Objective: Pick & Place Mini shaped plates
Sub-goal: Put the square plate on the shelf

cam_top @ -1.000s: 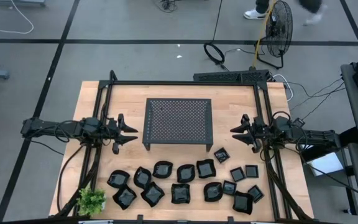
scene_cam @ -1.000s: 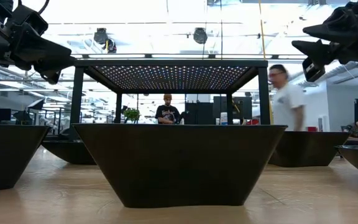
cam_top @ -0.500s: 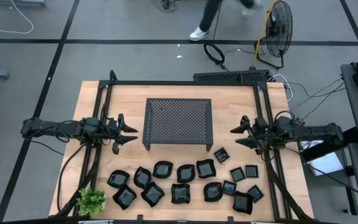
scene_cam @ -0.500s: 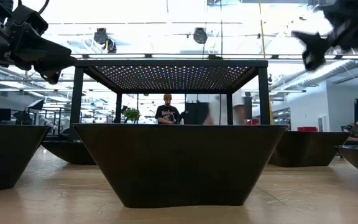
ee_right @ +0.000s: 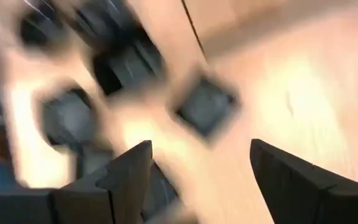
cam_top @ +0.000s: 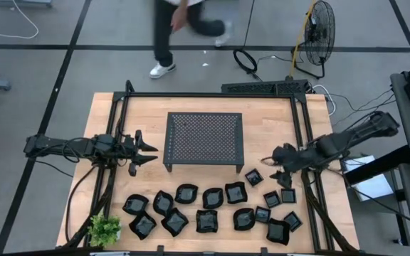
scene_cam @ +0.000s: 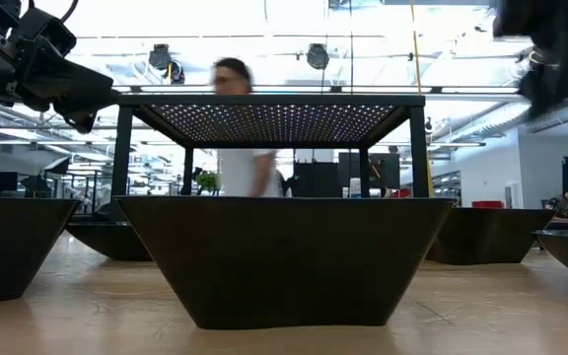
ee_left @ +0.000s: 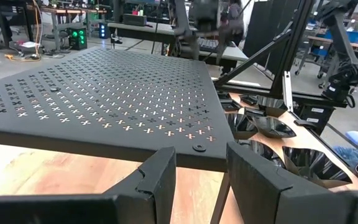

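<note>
The mini shaped plates (cam_top: 212,206) are small glossy black dishes resting on the wood along the table's near side: wavy-edged ones to the left, square ones (cam_top: 253,176) to the right. In the low view one plate (scene_cam: 284,256) fills the foreground. My right gripper (cam_top: 272,168) is open and hovers just right of the farthest square plate (ee_right: 207,106), touching nothing. My left gripper (cam_top: 145,151) waits open beside the left edge of the black perforated rack (cam_top: 204,139), also seen open in its own wrist view (ee_left: 201,171).
The rack (ee_left: 104,93) stands on legs at the table's middle. A small green plant (cam_top: 105,229) sits at the near left corner. A black frame (cam_top: 212,94) runs around the table. A person (cam_top: 173,32) walks on the floor beyond the far edge.
My right arm has swung toward the near edge, and its gripper has dropped and tipped down toward the square plates, moving fast enough to blur. The person behind the table has walked from right to left.
</note>
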Controlling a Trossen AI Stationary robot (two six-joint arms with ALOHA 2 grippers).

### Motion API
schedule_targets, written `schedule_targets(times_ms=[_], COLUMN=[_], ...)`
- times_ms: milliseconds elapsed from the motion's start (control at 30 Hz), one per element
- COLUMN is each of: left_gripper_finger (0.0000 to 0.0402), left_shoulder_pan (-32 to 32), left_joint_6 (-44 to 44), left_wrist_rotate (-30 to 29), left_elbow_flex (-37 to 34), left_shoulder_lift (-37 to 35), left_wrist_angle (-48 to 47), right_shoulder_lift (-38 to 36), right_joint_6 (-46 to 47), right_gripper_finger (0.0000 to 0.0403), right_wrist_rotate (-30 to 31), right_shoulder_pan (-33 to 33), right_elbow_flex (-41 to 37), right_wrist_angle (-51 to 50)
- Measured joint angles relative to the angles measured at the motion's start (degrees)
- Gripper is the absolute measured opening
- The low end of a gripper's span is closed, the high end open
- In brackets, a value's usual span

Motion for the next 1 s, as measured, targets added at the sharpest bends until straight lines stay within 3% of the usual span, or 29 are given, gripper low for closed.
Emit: schedule_targets(times_ms=[100,333,400,667,1000], left_gripper_finger=[0.0145,0.0145,0.0145,0.0145,0.0145], left_shoulder_pan=[0.00,0.00,0.00,0.00,0.00], left_joint_6=[0.00,0.00,0.00,-0.01,0.00], left_wrist_rotate=[0.00,0.00,0.00,0.00,0.00], left_elbow_flex=[0.00,0.00,0.00,0.00,0.00], left_shoulder_lift=[0.00,0.00,0.00,0.00,0.00], left_wrist_angle=[0.05,0.04,0.05,0.03,0.05], right_shoulder_lift=[4.68,10.11,10.19,10.22,10.13], right_joint_6=[8.35,25.22,29.14,31.18,27.49], right_gripper_finger=[0.0258,0.0256,0.0254,0.0251,0.0243], right_wrist_rotate=[-5.40,-24.38,-26.19,-18.06,-14.81], right_shoulder_pan=[1.09,5.91,6.97,7.60,7.60], right_elbow_flex=[-1.19,-6.78,-7.81,-12.73,-17.64], right_wrist_angle=[-3.50,-4.16,-4.39,-2.51,1.47])
